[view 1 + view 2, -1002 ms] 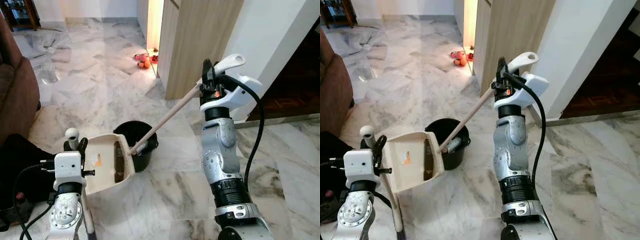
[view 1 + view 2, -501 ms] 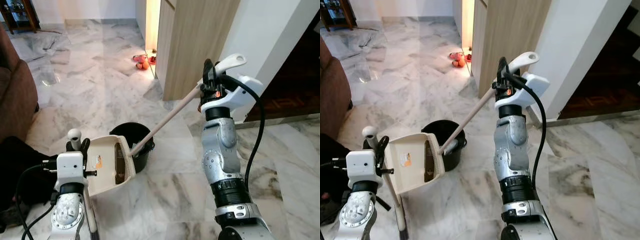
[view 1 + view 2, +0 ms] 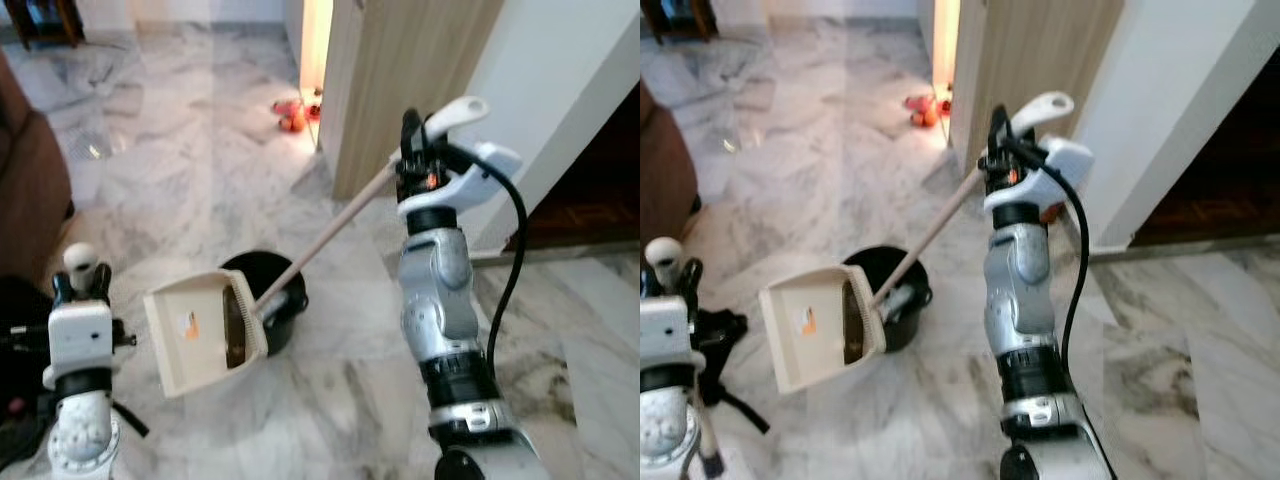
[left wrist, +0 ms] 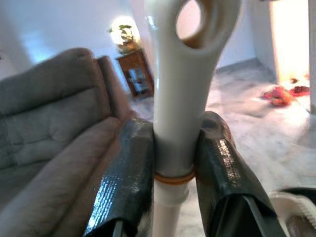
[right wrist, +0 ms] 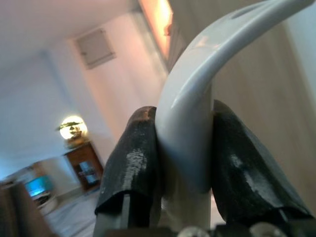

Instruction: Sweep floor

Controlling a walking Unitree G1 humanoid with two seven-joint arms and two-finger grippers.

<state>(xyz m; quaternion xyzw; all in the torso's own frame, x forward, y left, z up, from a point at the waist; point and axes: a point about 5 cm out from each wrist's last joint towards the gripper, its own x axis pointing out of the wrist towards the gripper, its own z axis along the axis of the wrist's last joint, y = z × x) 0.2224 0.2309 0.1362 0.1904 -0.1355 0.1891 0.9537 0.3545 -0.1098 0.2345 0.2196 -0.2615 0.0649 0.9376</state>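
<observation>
One broom [image 3: 205, 330] in left end effector [image 4: 173, 163], one dustpan [image 3: 330, 235] in right end effector [image 5: 185, 158], one bin [image 3: 275, 300].

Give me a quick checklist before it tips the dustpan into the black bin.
1. Left claw clamped on the broom handle: ok.
2. Right claw clamped on the dustpan handle: ok.
3. Dustpan lip at the black bin rim: not ok.
4. Debris still in the pan: ok, dark bits by the handle.
5. Broom head clear of the bin mouth: ok.
6. Room left in the bin: cannot tell.
</observation>
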